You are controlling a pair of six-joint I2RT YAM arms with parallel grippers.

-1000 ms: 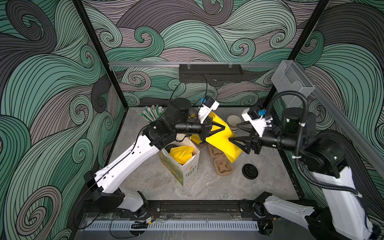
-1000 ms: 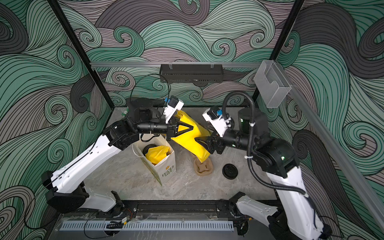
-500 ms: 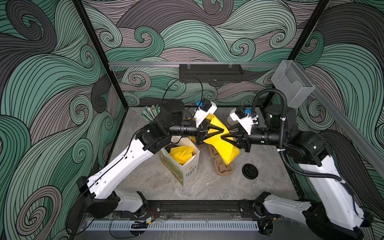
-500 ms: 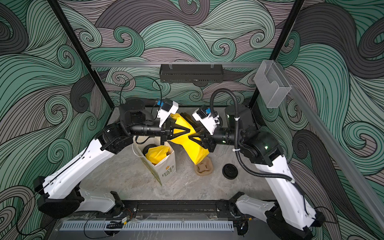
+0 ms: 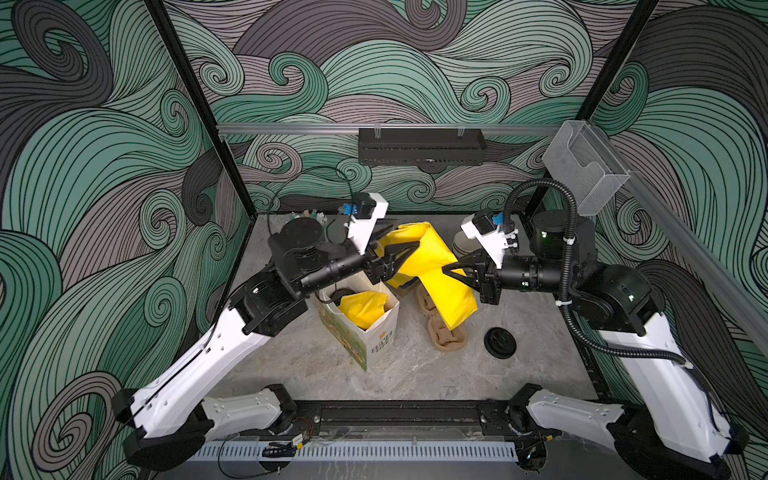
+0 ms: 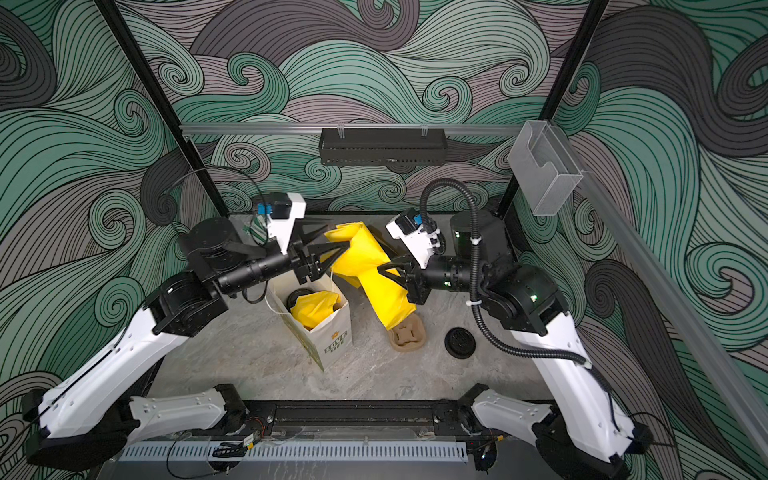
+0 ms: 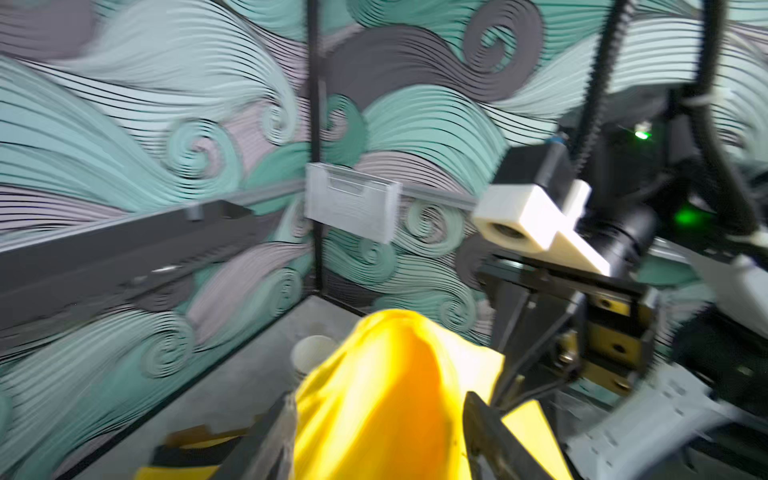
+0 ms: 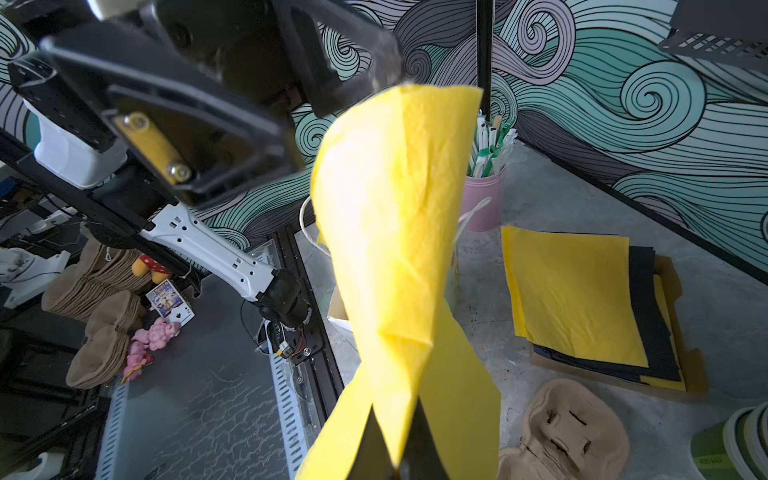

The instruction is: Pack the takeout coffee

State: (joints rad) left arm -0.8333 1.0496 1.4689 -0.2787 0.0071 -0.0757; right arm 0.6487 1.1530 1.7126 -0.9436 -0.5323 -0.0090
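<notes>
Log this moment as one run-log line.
left pincer: open, straddling yellow tissue sheet | right pincer: shut on yellow tissue sheet | paper bag: upright, crumpled yellow tissue inside

A white paper takeout bag [image 5: 371, 332] stands left of middle on the grey stone table [image 5: 291, 374], with crumpled yellow tissue paper [image 5: 362, 305] and the black-lidded takeout coffee cup [image 5: 340, 296] inside. Right of it lie a two-cup brown pulp carrier, then a loose round black plastic lid [image 5: 500, 343]. A long yellow tissue sheet [image 5: 432, 266] hangs above the carrier, between the left hand [image 5: 406, 237] and the right hand [image 5: 448, 270].
</notes>
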